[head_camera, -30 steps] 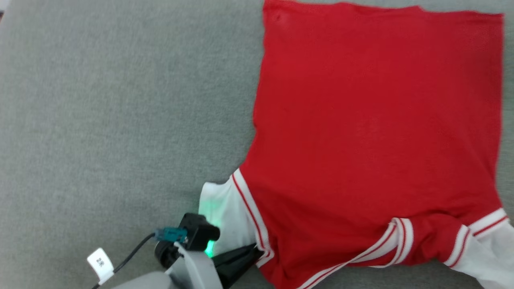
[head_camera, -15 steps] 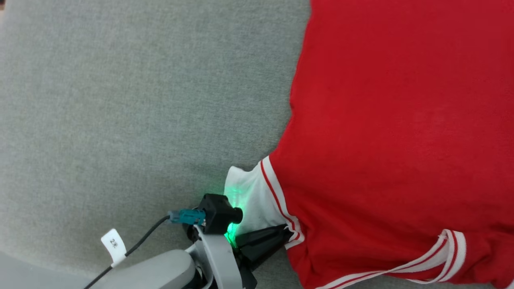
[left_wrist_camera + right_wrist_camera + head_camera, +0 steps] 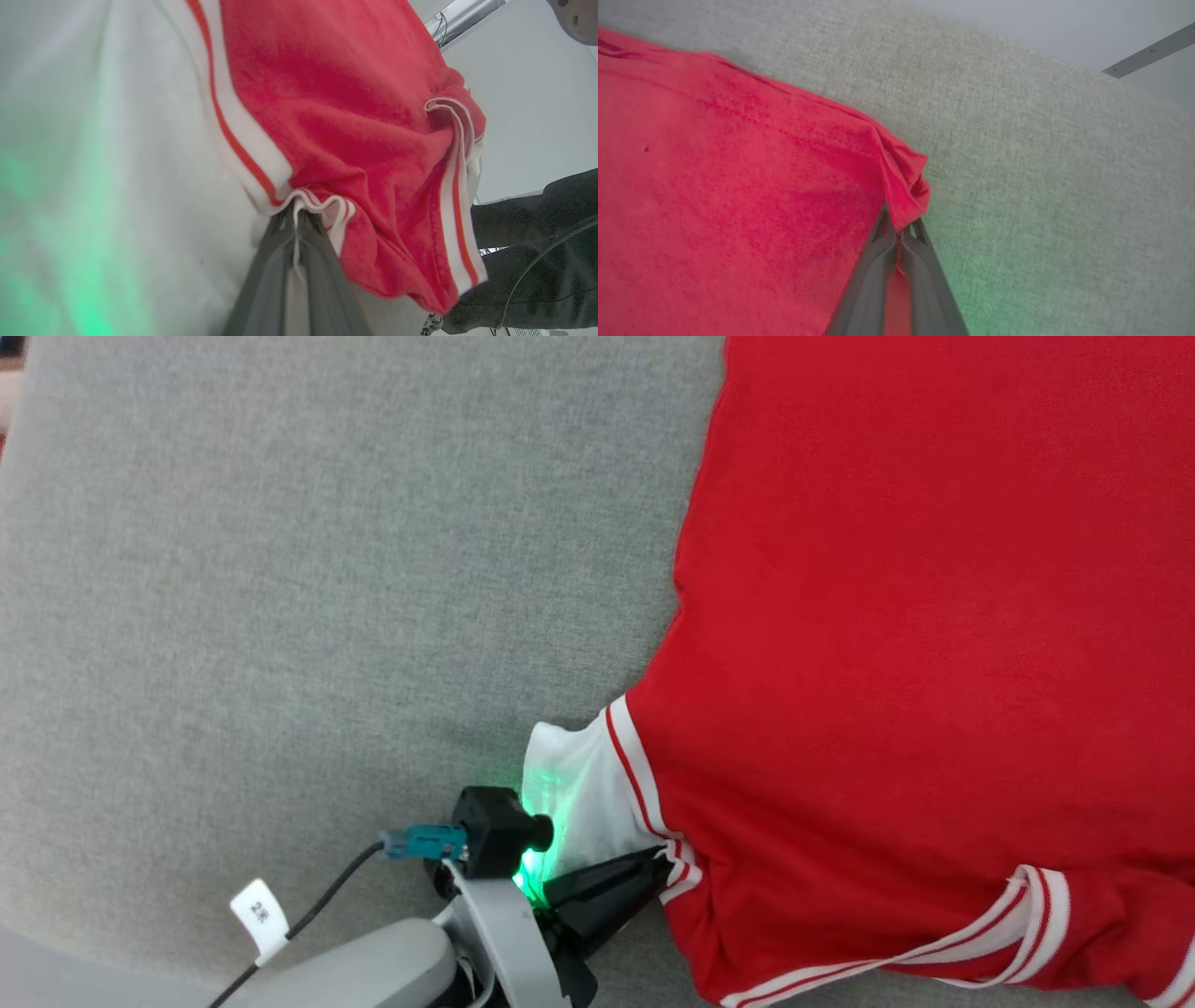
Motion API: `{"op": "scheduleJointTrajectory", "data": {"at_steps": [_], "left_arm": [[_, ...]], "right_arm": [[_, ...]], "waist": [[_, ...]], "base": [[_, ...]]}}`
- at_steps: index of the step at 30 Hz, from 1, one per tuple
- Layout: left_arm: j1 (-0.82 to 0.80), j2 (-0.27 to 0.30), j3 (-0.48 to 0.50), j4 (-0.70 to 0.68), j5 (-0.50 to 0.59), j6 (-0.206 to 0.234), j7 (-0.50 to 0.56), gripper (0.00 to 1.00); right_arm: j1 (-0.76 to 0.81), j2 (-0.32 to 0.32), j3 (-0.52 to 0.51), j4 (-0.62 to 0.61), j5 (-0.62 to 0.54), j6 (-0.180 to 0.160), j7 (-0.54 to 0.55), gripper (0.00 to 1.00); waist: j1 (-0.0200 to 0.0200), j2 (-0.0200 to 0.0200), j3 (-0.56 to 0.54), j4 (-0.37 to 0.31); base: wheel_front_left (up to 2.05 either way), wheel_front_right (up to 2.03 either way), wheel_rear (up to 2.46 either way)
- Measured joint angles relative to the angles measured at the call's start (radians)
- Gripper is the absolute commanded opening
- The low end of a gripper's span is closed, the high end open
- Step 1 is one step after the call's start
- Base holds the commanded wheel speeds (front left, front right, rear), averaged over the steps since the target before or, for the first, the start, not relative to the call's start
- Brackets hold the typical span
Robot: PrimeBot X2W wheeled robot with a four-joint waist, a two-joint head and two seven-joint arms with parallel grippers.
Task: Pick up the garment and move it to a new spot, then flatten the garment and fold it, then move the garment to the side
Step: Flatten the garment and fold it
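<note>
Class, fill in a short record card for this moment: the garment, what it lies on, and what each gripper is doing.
garment: red jersey, plain red side up, no print visible
lies on: grey fabric surface, mostly spread flat
left gripper: shut on the striped trim beside the white sleeve
right gripper: shut on a bunched red corner of the garment
</note>
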Motion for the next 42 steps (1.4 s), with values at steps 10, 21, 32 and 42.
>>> {"op": "scheduleJointTrajectory", "data": {"at_steps": [10,21,32,42], "left_arm": [[0.088,0.019,0.063,0.047,-0.045,0.011,-0.027,0.00],[0.193,0.061,0.157,0.055,-0.033,0.053,-0.031,0.00],[0.264,0.045,0.262,0.055,0.018,0.057,-0.033,0.00],[0.284,0.035,0.267,0.074,0.031,0.042,-0.033,0.00]], "right_arm": [[0.224,-0.194,0.101,-0.267,0.183,0.000,0.002,0.00],[0.711,-0.458,0.163,-0.657,0.384,0.000,-0.078,0.00],[1.084,-0.482,0.182,-0.866,0.431,0.000,-0.216,0.00],[1.173,-0.401,0.041,-0.859,0.325,0.001,-0.263,1.00]], "waist": [[0.0000,0.0000,-0.126,-0.026],[0.0000,0.0000,-0.252,-0.073],[0.0000,0.0000,-0.299,-0.120],[0.0000,0.0000,-0.317,-0.129]], "base": [[0.00,0.00,0.00],[0.00,0.00,0.00],[0.00,0.00,0.00],[0.00,0.00,0.00]]}}
